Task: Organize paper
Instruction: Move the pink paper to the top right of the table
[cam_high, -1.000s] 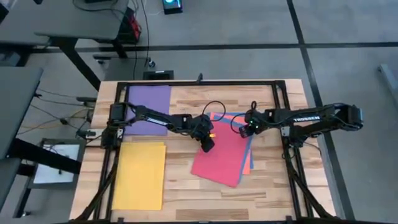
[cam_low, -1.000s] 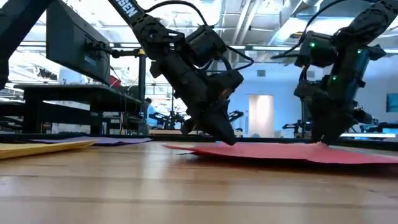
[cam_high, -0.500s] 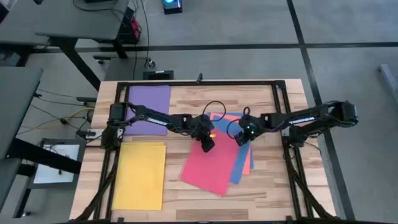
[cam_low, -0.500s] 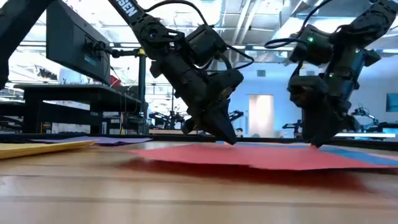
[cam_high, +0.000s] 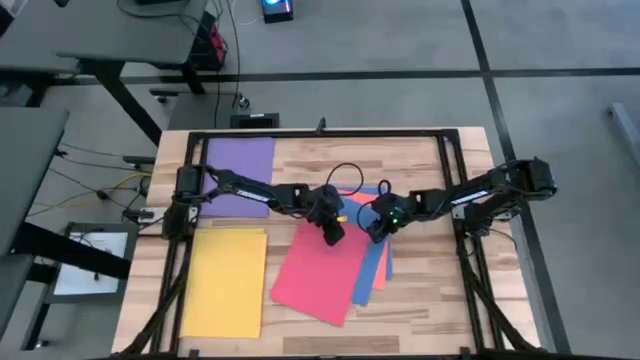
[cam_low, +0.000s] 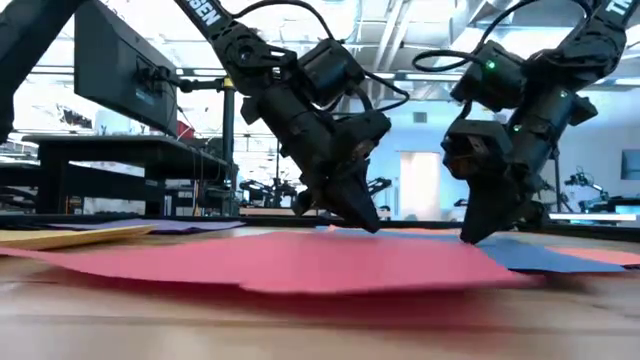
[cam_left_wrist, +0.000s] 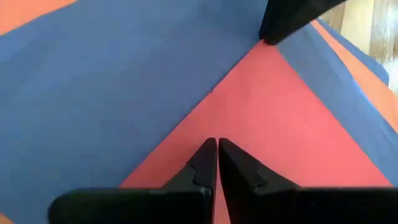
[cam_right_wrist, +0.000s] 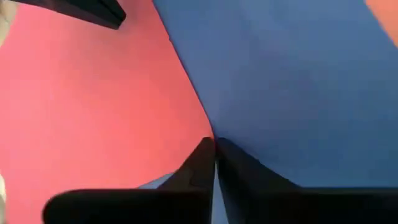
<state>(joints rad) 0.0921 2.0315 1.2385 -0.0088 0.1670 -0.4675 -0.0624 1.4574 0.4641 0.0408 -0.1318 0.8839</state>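
You were looking down on a pale wooden table (cam_high: 430, 165) with a black frame around its edges. A purple sheet (cam_high: 240, 175) lay flat at its far left, and a yellow sheet (cam_high: 224, 282) lay nearer on the same side. Near the middle, a pink-red sheet (cam_high: 315, 275) overlapped a blue sheet (cam_high: 372, 265), with a salmon-orange sheet (cam_high: 384, 274) showing beneath.

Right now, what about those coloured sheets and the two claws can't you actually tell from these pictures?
- Salmon-orange sheet: high view, only an edge strip shows; the blue sheet and pink-red sheet cover the rest.
- How many sheets make the yellow stack: high view, too thin to count.
- Purple sheet: high view, the left arm crosses part of it.
- Whether the left gripper or right gripper pinches paper or only presses: wrist views, the fingertips hide the contact.
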